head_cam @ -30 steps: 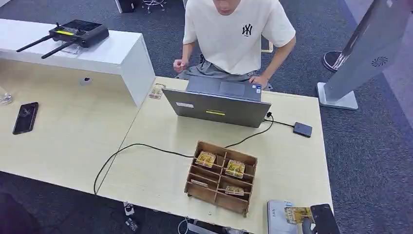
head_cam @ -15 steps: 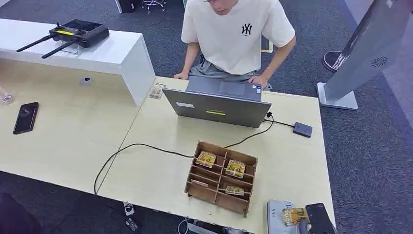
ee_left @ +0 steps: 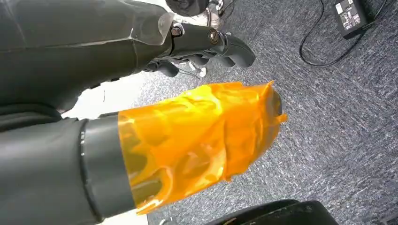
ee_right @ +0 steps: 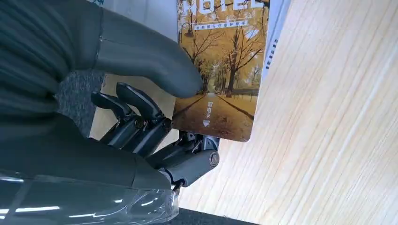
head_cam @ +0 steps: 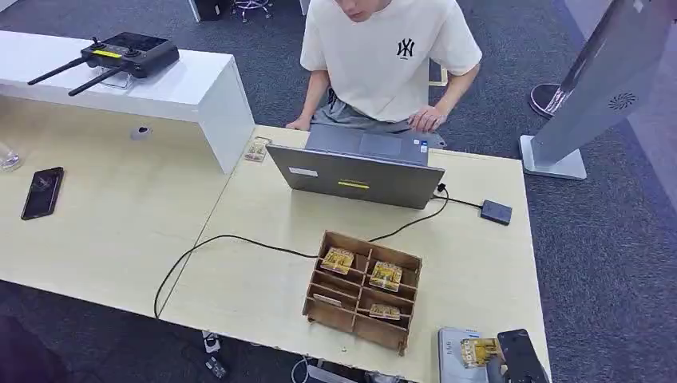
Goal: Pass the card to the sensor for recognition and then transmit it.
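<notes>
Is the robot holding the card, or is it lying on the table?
Holding it. In the right wrist view the right hand pinches the card between its thumb and dark fingers, over the grey sensor.

From my remote seat: a person [head_cam: 389, 56] in a white T-shirt sits at the far side of the counter [head_cam: 239, 279], behind an open grey laptop [head_cam: 357, 167]. A black cable [head_cam: 215, 239] runs across the wood past a wooden divided box [head_cam: 361, 291]. A small black drive [head_cam: 496, 211] lies beside the laptop. To my left, a black phone [head_cam: 41, 192] rests flat, and a remote controller [head_cam: 120, 56] with two antennas sits on a white shelf [head_cam: 184, 92].
</notes>
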Tool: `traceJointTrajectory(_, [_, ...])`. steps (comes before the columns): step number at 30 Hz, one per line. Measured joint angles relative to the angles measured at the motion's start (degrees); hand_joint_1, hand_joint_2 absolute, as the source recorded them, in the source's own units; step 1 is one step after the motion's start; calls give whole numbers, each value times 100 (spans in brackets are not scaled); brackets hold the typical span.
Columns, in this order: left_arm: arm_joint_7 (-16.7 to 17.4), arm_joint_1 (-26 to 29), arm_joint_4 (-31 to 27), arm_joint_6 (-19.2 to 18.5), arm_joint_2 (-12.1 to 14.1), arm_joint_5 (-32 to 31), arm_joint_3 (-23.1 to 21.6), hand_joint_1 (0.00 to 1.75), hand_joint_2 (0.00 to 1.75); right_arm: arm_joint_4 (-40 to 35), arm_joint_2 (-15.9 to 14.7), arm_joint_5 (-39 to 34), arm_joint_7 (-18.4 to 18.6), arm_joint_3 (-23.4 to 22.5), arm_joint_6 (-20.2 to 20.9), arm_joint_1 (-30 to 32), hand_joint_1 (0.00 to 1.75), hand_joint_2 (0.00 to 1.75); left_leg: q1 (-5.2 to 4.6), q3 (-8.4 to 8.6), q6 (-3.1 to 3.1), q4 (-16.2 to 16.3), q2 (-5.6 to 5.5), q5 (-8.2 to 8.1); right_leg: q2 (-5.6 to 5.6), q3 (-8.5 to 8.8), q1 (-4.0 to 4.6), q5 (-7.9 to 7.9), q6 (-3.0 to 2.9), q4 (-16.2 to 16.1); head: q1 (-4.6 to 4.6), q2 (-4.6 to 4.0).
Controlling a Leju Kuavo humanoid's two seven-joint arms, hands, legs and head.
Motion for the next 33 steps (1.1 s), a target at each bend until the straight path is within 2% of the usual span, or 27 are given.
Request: traceJointTrajectory(33, [68,-2,0,-35,0,11,0,0,0,111,0,15,33,50,35,-95,175,175,0,5,0,0,0,0,0,4,0,0,0,0,0,0])
